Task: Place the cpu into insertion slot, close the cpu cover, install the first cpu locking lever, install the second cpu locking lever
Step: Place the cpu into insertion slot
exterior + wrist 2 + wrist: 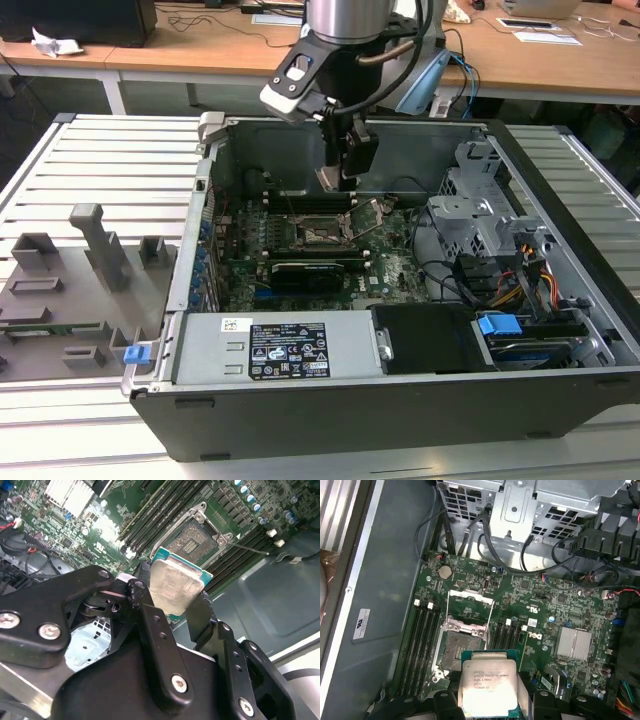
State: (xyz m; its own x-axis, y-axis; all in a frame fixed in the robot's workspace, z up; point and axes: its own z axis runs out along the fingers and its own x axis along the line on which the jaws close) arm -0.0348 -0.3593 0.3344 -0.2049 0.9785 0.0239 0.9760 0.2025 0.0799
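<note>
The cpu (487, 687), a flat square chip with its silver-grey top facing the cameras in both wrist views, is held in the air inside an open computer case (300, 420). The gripper (172, 597) is clenched on two opposite edges of it. The insertion slot (457, 650) lies uncovered below the chip and slightly off to one side, not yet squarely beneath. In the exterior view the gripper (345, 165) hangs over the slot's far edge. The cpu cover (470, 593) is swung open, clear of the slot. The height between chip and slot is hard to judge, and the black fingers (150, 625) hide the chip's gripped edges.
</note>
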